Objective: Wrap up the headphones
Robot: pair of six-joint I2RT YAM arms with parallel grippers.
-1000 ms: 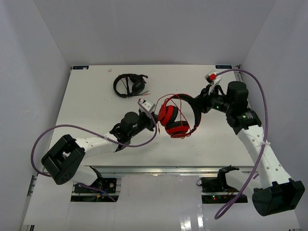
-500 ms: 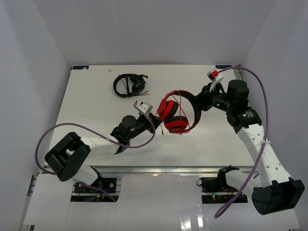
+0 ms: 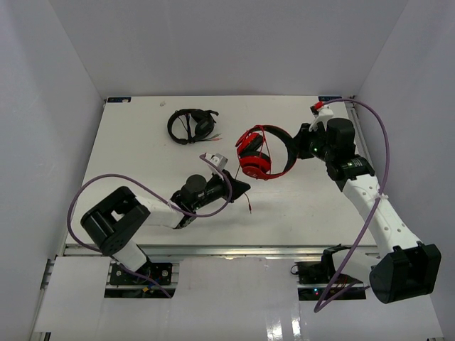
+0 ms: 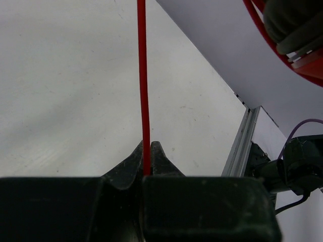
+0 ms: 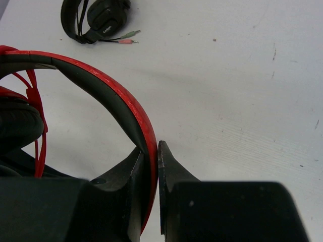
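White matte desk (image 3: 142,156) in the top view, with the red headphones (image 3: 257,153) held mid-desk by the right end effector (image 3: 290,150); left wrist view: left end effector (image 4: 146,161) clenched on their thin smooth cable (image 4: 143,91), ear cup (image 4: 295,22) cropped; right wrist view: jaws clamp the glossy curved headband (image 5: 117,95), its far end cut off.

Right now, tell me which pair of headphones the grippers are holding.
The red headphones: the right gripper clamps their headband, the left gripper pinches their cable. The black headphones lie untouched farther back.
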